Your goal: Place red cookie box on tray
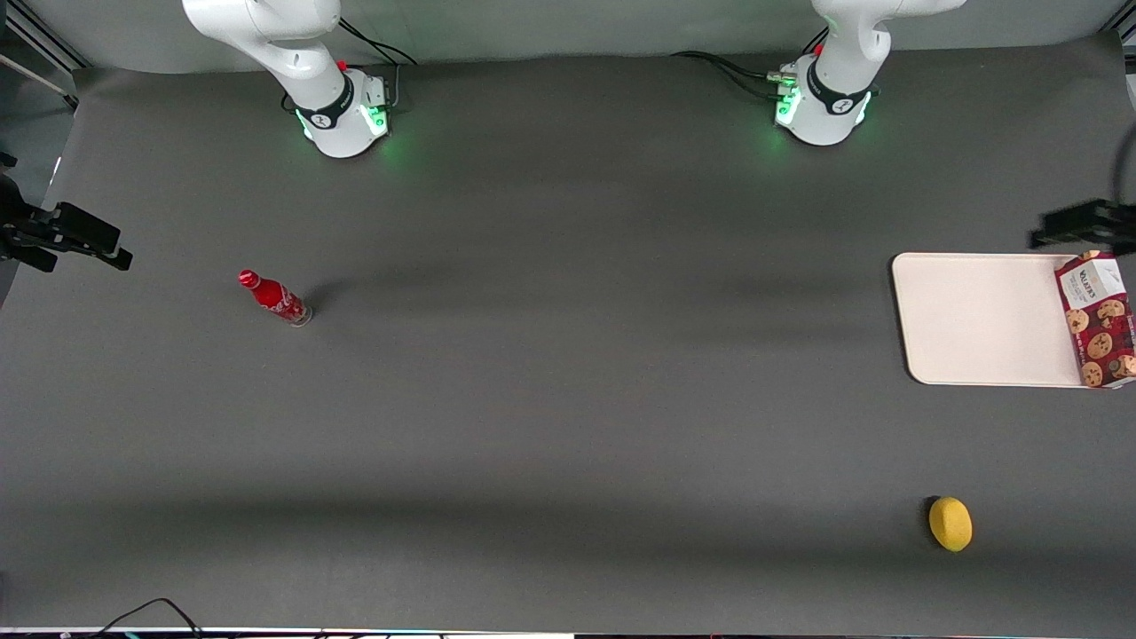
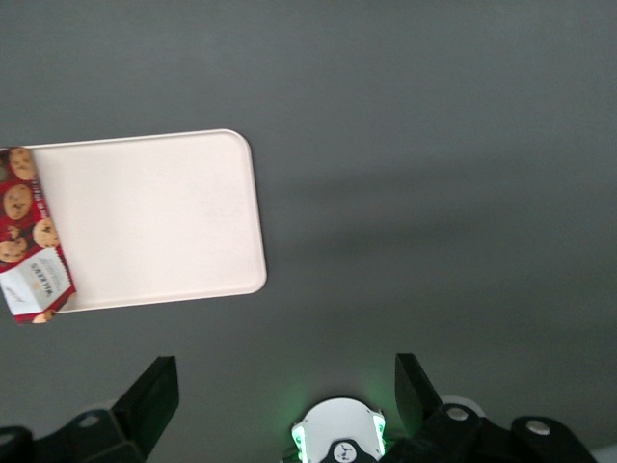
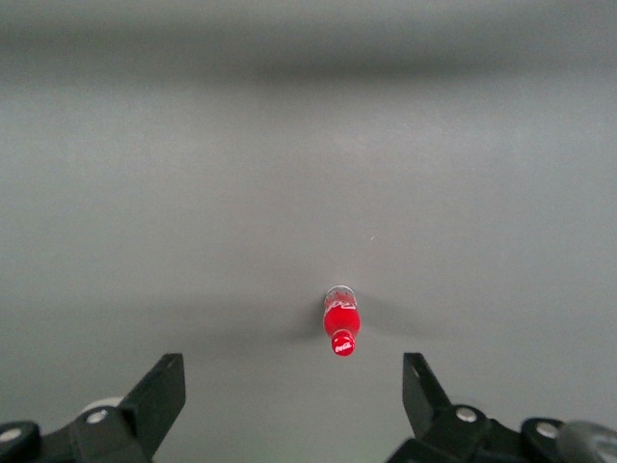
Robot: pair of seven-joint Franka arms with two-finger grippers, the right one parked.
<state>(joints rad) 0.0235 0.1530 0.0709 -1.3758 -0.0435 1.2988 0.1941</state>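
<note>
Claw [image 2: 284,395] spread wide above tray [image 2: 154,222], empty.

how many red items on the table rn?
2. The red cookie box lies on the tray at the working arm's end; a red bottle stands toward the parked arm's end. The tool hangs open above the table.

The red cookie box [image 1: 1099,319] is dark red, printed with brown chocolate-chip cookies, with a white label panel at one end, and it lies on the plain cream-white tray [image 1: 976,319]. The open-fingered gripper [image 2: 284,391] above them is black. The small bottle [image 1: 276,299] is bright red with white lettering, the lemon [image 1: 950,524] yellow, the table [image 1: 568,426] dark grey.
</note>
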